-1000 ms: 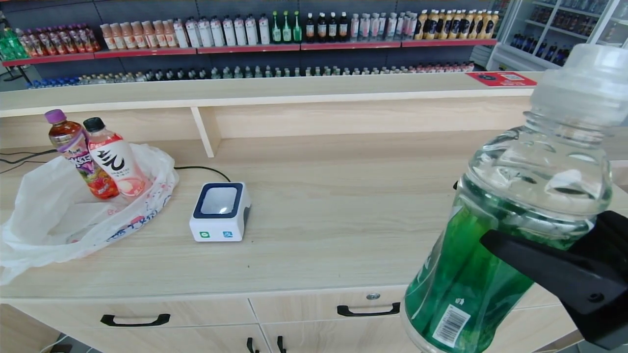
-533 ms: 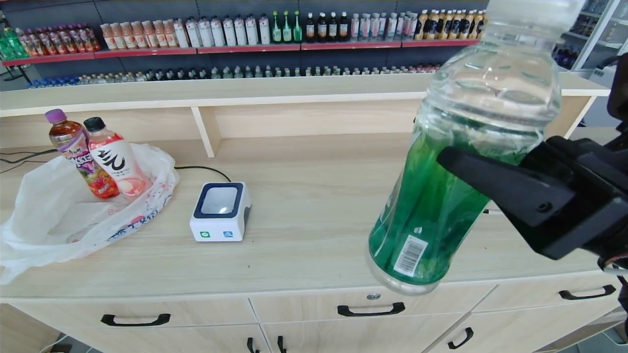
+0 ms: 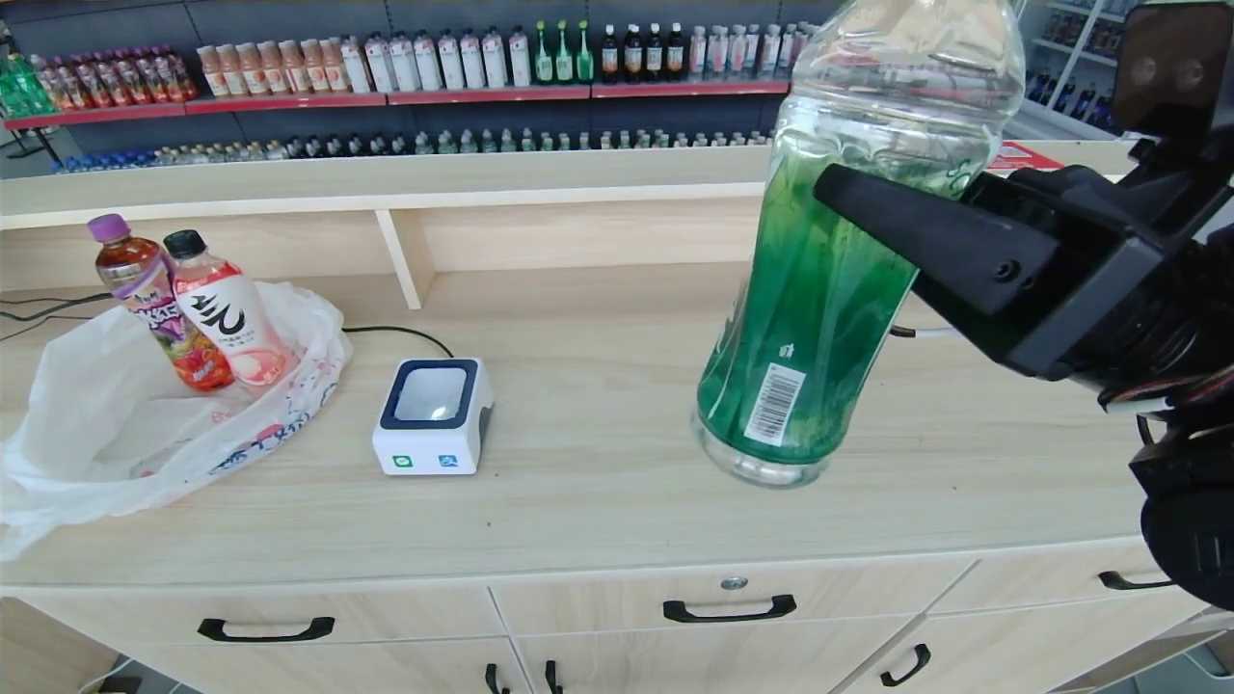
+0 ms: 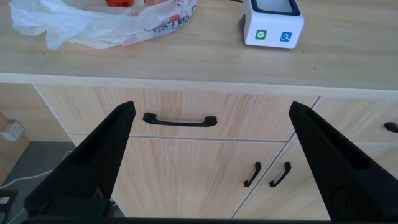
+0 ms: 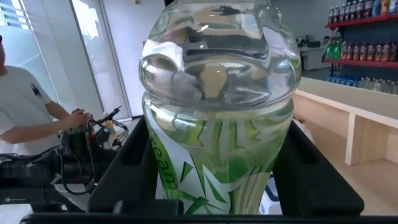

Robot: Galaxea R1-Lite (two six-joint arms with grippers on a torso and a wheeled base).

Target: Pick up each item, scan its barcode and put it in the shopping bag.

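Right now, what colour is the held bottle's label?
Green; the bottle's label shows best in head view.

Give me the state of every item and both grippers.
Green bottle: in right gripper, tilted, barcode showing.
Right gripper: shut on green bottle.
Left gripper: open, empty.
Shopping bag: open, slumped.
Purple-cap bottle: leaning in bag.
Pink bottle: leaning in bag.
Scanner: window up, uncovered.

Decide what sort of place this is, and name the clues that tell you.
Probably a shop checkout, perhaps a mock-up one: shelves of bottled drinks line the back wall, a barcode scanner sits on the wooden counter, and a plastic shopping bag lies beside it.
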